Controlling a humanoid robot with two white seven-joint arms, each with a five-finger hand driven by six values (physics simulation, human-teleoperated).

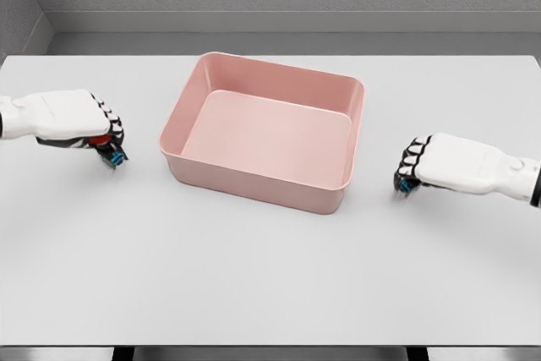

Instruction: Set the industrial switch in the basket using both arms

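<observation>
The pink rectangular basket [264, 171] stands in the middle of the white table, and nothing shows inside it. My left hand [108, 143] lies palm down to the basket's left, with its fingers curled over the industrial switch [100, 138]. Only a small red part and a dark edge of the switch show under the palm; the rest is hidden. My right hand [407, 173] rests on the table to the basket's right, a short gap from its wall. Its fingers are curled down and hold nothing that I can see.
The white table [270, 276] runs wide in front of the basket, down to its near edge at the bottom of the view. A grey wall stands behind the table's far edge.
</observation>
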